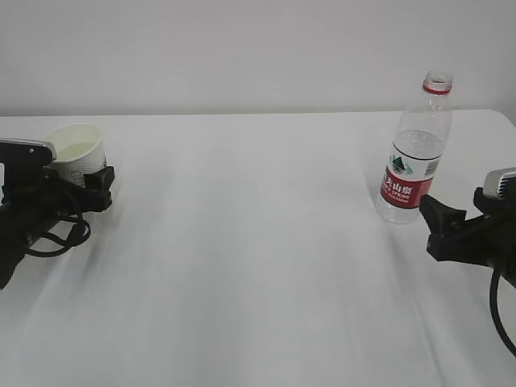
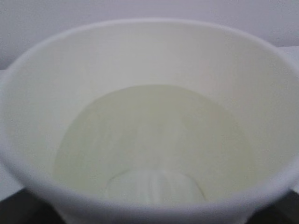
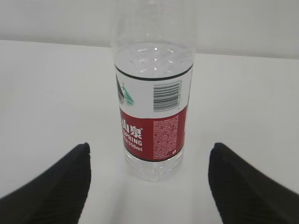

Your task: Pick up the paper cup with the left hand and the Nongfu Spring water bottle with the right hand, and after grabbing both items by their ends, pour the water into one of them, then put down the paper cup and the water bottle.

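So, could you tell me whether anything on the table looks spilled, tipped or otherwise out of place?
Nothing stands out. The paper cup stands upright with liquid inside, and the Nongfu Spring water bottle is upright and uncapped, with no puddle visible on the table. The right pincer is open, short of the bottle.

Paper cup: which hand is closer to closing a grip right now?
Left. The left hand already flanks the paper cup, which fills its wrist view. The right hand is open, the bottle standing just beyond its fingertips.
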`<state>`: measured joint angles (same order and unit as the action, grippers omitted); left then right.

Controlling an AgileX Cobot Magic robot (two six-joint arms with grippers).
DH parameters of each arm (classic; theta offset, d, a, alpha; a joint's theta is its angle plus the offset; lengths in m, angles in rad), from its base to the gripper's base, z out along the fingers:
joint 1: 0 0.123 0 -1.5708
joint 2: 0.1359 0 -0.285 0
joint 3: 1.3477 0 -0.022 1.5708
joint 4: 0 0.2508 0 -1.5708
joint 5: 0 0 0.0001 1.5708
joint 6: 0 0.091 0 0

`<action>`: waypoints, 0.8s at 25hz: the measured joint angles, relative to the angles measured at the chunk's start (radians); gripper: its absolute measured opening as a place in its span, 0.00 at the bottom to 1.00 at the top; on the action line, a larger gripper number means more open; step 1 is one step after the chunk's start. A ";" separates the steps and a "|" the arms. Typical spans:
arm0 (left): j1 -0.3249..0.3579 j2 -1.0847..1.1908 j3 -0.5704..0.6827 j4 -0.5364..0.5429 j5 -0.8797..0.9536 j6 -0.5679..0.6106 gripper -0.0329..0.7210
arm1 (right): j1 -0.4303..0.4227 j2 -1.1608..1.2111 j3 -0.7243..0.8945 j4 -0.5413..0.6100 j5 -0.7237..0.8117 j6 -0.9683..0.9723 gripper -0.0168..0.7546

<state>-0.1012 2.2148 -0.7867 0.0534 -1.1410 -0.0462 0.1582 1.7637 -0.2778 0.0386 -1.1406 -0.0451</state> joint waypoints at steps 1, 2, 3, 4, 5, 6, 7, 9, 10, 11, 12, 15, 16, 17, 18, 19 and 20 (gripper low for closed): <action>0.000 0.000 0.000 0.000 0.000 0.000 0.84 | 0.000 0.000 0.000 0.000 0.000 0.000 0.79; 0.000 0.000 0.000 0.000 0.000 0.000 0.84 | 0.000 0.000 0.000 0.000 0.000 0.000 0.79; 0.000 0.000 0.000 0.000 0.000 0.000 0.84 | 0.000 0.000 0.000 0.000 0.000 0.000 0.79; 0.000 0.000 0.000 0.000 0.000 0.001 0.85 | 0.000 0.000 0.000 0.000 0.000 0.000 0.79; 0.000 0.000 0.000 0.000 0.000 0.001 0.87 | 0.000 0.000 0.000 0.000 0.000 0.000 0.79; 0.000 0.000 0.000 0.000 0.000 0.002 0.90 | 0.000 0.000 0.000 0.000 0.000 0.000 0.79; 0.000 0.000 0.000 0.000 0.000 0.002 0.92 | 0.000 0.000 0.000 -0.002 0.000 0.000 0.79; 0.000 0.000 0.000 0.000 0.000 0.002 0.94 | 0.000 0.000 0.000 -0.004 0.000 0.000 0.79; 0.000 0.000 0.000 0.000 0.000 0.002 0.95 | 0.000 0.000 0.000 -0.005 0.000 0.000 0.79; 0.000 0.000 0.000 0.000 0.000 0.002 0.96 | 0.000 0.000 0.000 -0.006 0.000 0.000 0.79; 0.000 0.000 0.000 0.000 0.000 0.002 0.96 | 0.000 0.000 0.000 -0.006 0.000 0.000 0.79; 0.000 0.000 0.000 0.000 0.000 0.002 0.96 | 0.000 0.000 0.000 -0.006 0.000 0.000 0.79; 0.000 0.000 0.000 0.000 0.000 0.002 0.96 | 0.000 0.000 0.000 -0.006 0.000 0.000 0.79; 0.000 0.000 0.000 0.000 0.000 0.002 0.96 | 0.000 0.000 0.000 -0.006 0.000 0.000 0.79; 0.000 0.000 0.002 0.002 0.000 0.002 0.96 | 0.000 0.000 0.000 -0.007 0.000 0.000 0.79; 0.000 0.000 0.009 0.003 -0.002 0.002 0.96 | 0.000 0.000 0.000 -0.007 0.000 0.000 0.79; 0.000 0.000 0.014 0.003 -0.002 0.002 0.96 | 0.000 0.000 0.000 -0.007 0.000 0.000 0.79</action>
<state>-0.1012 2.2148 -0.7729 0.0567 -1.1431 -0.0438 0.1582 1.7637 -0.2778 0.0315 -1.1406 -0.0451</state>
